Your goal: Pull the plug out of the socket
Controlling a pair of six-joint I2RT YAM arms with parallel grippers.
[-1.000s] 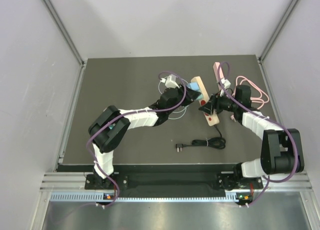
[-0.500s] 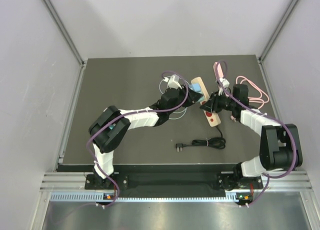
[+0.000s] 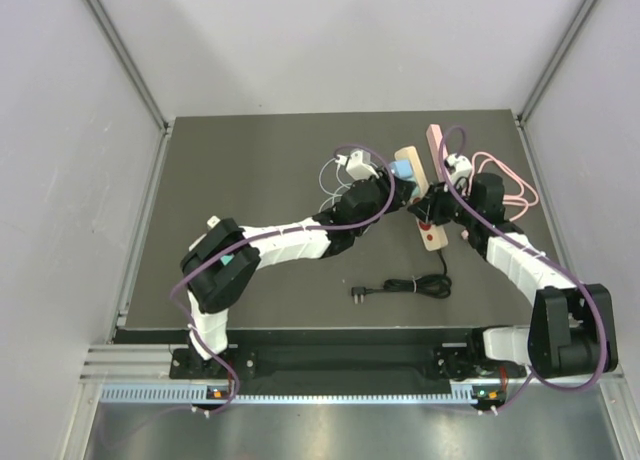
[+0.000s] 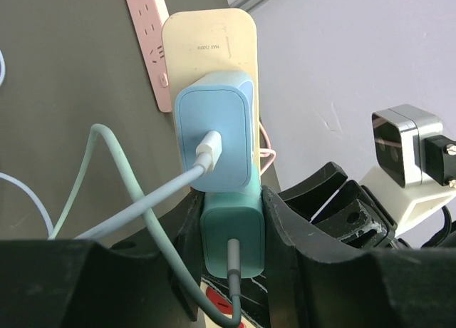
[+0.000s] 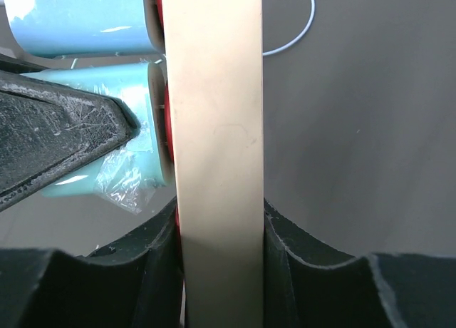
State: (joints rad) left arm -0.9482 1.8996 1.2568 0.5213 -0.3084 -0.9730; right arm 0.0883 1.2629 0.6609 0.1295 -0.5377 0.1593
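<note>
Jaws of left gripper [image 4: 234, 221] clamp the teal plug [image 4: 228, 235] (blue charger [image 4: 214, 128] touching it); right gripper [image 5: 219, 228] pinches the beige power strip [image 5: 214, 93].

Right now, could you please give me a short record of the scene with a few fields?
left jaws: shut on the teal plug
right jaws: shut on the beige power strip, gripping its front and back
teal plug: looks seated in the beige power strip
light blue plug: in the same strip, right beside the teal plug
pink power strip: lying on the table, unheld
black cable: loose on the table, unheld
task state: plug not yet pulled off
</note>
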